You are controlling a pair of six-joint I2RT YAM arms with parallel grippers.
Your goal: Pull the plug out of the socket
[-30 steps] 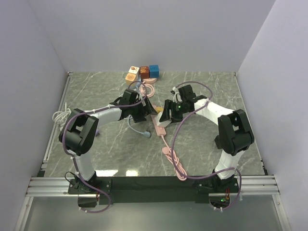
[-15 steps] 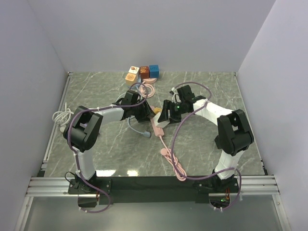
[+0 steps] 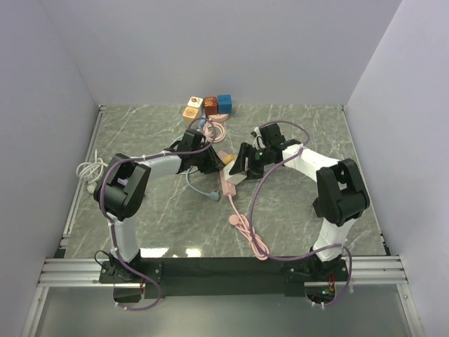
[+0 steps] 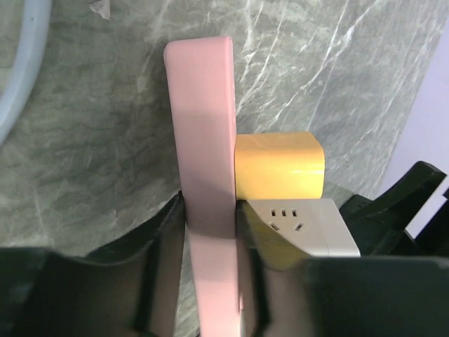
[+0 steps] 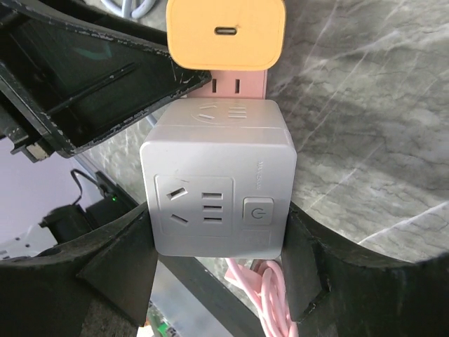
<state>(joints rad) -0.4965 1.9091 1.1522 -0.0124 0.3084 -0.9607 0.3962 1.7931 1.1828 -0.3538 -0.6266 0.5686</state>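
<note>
Same build on both: the left arm (image 3: 160, 166) and right arm (image 3: 306, 160) are done in white shells, broken up by chunky black joints (image 3: 119, 196). A purple cable (image 3: 101, 193) is looped loosely along each one and run down to the black bases (image 3: 121, 271). A small green LED (image 3: 258, 150) is lit near the right wrist. The fingers (image 5: 116, 270) are finished in plain matte black.

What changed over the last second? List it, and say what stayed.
The left arm's elbow swung inward, and the pink cable's knotted slack slid left and away from the near edge. Nothing was let go: the left gripper has closed on the pink power strip, the right gripper stays on the grey cube adapter, still against the strip beside the orange charger. The four blocks did not move.
</note>
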